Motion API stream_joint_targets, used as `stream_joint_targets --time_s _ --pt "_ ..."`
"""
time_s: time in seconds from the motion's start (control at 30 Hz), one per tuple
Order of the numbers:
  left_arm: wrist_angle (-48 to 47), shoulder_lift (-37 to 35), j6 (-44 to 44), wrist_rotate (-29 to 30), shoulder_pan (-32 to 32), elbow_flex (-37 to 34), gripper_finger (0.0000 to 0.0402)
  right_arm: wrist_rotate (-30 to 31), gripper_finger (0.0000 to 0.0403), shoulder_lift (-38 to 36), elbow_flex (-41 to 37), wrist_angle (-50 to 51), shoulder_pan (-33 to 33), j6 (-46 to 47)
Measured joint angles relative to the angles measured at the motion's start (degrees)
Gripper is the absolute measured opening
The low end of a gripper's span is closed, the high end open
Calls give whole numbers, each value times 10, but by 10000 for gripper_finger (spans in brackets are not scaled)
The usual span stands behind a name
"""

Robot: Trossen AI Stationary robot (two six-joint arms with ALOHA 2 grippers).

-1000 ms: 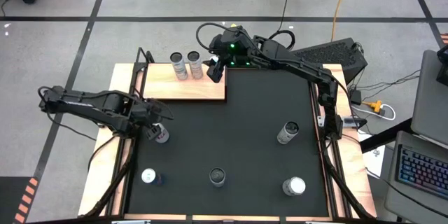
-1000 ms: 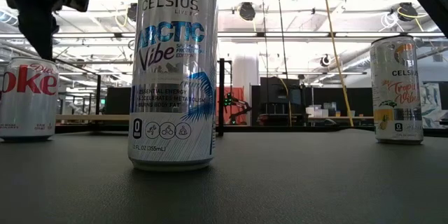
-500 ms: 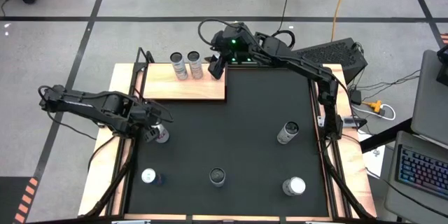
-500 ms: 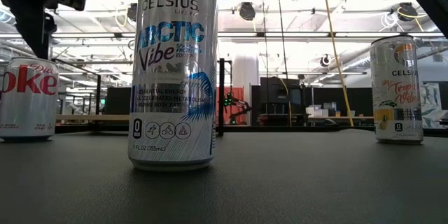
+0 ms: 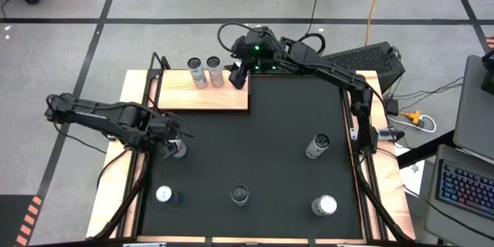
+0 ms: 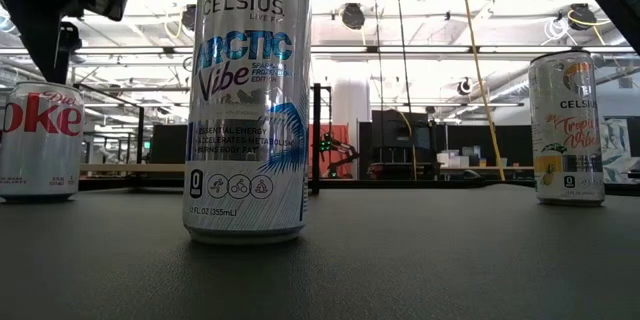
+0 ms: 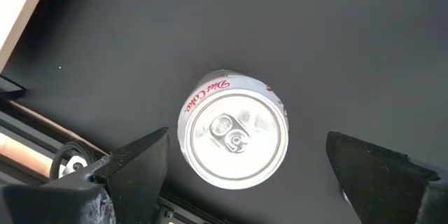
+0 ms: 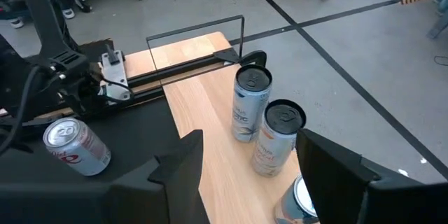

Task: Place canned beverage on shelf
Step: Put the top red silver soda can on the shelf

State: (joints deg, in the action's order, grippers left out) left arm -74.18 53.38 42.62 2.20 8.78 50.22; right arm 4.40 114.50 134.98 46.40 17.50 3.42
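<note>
A Diet Coke can (image 7: 234,138) stands upright on the black mat (image 5: 270,139) near its left edge. My left gripper (image 7: 246,140) hangs open above it, pointing down, one finger on each side of the can's top and clear of it. The shelf (image 5: 204,96), a light-wood board, sits at the far left with two slim cans (image 8: 250,101) (image 8: 280,136) upright on it. My right gripper (image 8: 248,143) hovers open over the shelf's far right corner. A third can's top (image 8: 297,199) shows low beside one of its fingers, partly hidden.
Upright on the mat are more cans: one at the right (image 5: 316,146), one at the near right (image 5: 324,204), a Celsius can at the near middle (image 5: 240,194) and one at the near left (image 5: 164,194). Black upright rods (image 8: 241,38) stand at the shelf's corners.
My left gripper has tipped a little over the Diet Coke can and stays open. The can has not moved.
</note>
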Motion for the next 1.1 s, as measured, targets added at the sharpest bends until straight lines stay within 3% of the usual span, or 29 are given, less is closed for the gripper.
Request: stream_joint_targets --time_s 0.6,0.73,0.93,1.1 --pt "0 51 -10 -1 0 0 381 -1 212 0 0 -37 -1 4" --pt "0 59 -22 -3 0 0 381 -3 212 0 0 6 -1 -11" --pt "2 59 -41 -5 0 0 381 0 212 0 0 92 -1 -108" --pt "6 58 -41 -4 0 -18 381 0 212 0 0 134 -1 -114"
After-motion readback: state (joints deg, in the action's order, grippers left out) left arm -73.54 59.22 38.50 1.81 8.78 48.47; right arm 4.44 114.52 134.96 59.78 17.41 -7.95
